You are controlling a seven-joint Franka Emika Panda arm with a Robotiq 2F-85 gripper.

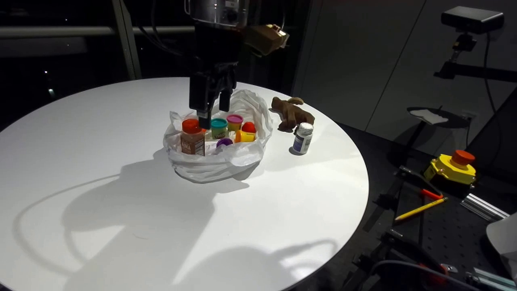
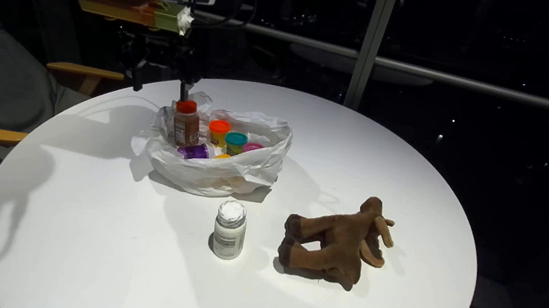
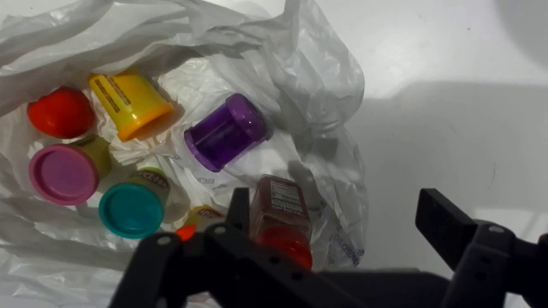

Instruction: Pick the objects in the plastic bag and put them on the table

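While the black two-fingered gripper [image 3: 340, 211] hangs over the rim of the crumpled, translucent white plastic bag [image 2: 220, 181], its jaws stand wide apart and hold nothing. The squarish, red-lidded brown plastic jar [image 2: 186, 127], probably the next thing to lift, stands roughly upright inside the bag, close to the rim and below the gripper. The coming move seems to turn on an offset: in the wrist view the jar shows just beside one jaw (whether that jaw touches it, I cannot tell), well off the middle of the gap, while the opposite jaw hangs past the bag's edge, over the round white table [image 2: 90, 257]. Since the jar's long axis is near vertical, a sideways shift to centre it, then a descent, would likely suit; going straight down might knock the jar. The brown plush toy [image 2: 336, 242] and the small white bottle [image 2: 229, 236] are already outside the bag, the toy toward the table's edge.
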